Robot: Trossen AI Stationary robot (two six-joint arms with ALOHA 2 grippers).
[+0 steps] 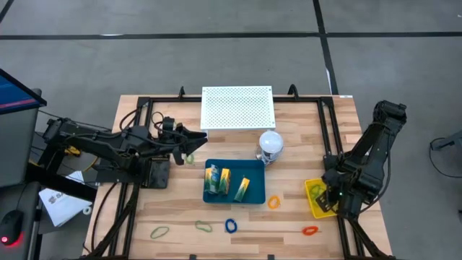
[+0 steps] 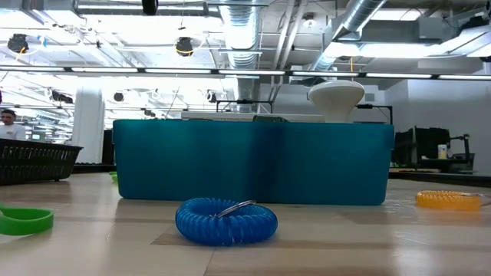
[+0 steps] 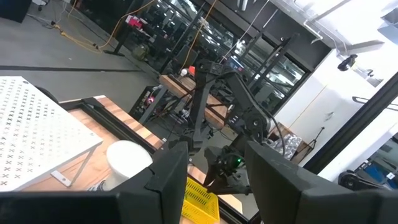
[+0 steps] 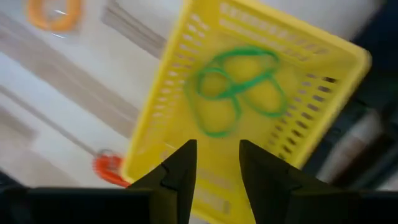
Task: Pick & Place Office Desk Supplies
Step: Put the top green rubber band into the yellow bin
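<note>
Hovering over the yellow basket at lower right, your right gripper is standing with fingers apart and empty, a green loop already inside; next you're probably reaching for the red loop beside it.

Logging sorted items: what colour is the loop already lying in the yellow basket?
Green. The loop lies in the yellow basket, clearest in the right wrist view.

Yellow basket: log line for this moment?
right gripper: open, over yellow basket | green loops: inside | left gripper: open, raised
</note>
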